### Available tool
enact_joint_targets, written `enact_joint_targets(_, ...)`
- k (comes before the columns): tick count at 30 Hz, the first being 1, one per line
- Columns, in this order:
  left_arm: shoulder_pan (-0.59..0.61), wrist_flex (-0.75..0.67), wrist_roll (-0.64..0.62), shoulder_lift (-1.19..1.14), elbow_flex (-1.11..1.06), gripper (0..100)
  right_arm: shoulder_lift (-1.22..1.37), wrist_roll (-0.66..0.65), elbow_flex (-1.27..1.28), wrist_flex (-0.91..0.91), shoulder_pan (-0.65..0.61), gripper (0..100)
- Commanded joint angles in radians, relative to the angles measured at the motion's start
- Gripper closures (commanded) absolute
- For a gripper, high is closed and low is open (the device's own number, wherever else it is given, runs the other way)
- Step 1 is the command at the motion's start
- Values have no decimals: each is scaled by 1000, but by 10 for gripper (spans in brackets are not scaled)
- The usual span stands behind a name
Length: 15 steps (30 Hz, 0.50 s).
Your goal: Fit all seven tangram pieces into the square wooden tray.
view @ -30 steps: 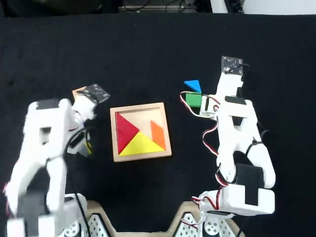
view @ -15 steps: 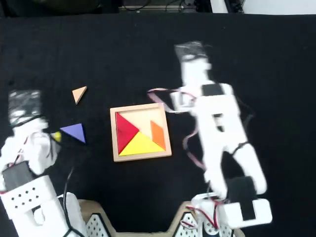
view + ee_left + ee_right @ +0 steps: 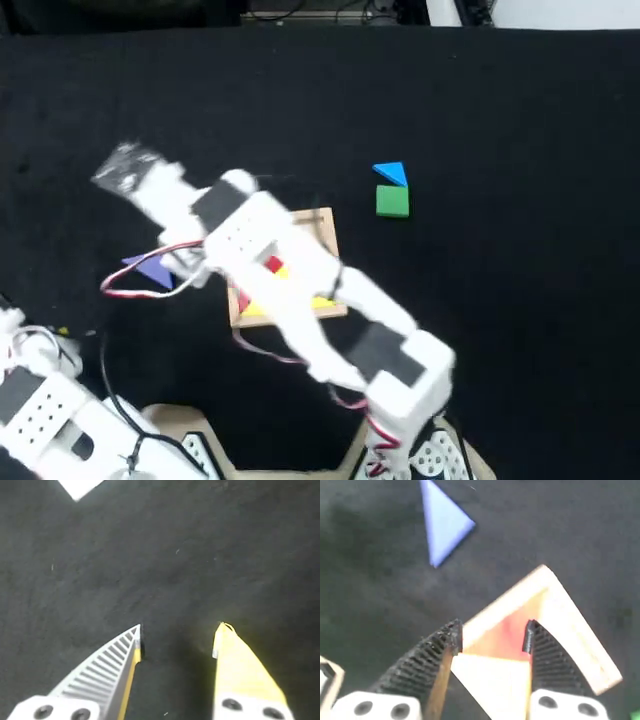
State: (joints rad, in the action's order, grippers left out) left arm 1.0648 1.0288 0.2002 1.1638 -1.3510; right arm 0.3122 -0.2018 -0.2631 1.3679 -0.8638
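Note:
The square wooden tray (image 3: 322, 222) lies mid-table, largely covered by my right arm (image 3: 250, 230), which stretches across it to the left. Bits of a red piece (image 3: 272, 264) and a yellow piece (image 3: 322, 302) show in the tray. In the right wrist view my right gripper (image 3: 492, 635) is open above the tray's corner (image 3: 570, 625), with a purple triangle (image 3: 442, 522) on the cloth beyond. That purple triangle (image 3: 150, 270) lies left of the tray. A blue triangle (image 3: 390, 173) and a green square (image 3: 392, 201) sit to the right. My left gripper (image 3: 177, 637) is open over bare cloth.
My left arm (image 3: 35, 395) is folded back at the near left corner. Black cloth covers the whole table. Open cloth lies along the far side and to the right of the green square. A white shape (image 3: 77, 486) shows at the left wrist view's edge.
My right arm swung from the right side across the tray to the left. My left arm pulled back to the near left corner, uncovering the purple triangle.

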Motion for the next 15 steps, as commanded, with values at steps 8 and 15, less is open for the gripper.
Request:
enact_joint_targets(8, 248, -25, 129, 11, -91, 766, 380, 71, -536, 112, -110, 750)
enact_joint_targets(15, 228, -29, 127, 11, -97, 766, 645, 72, -823, 226, -110, 672)
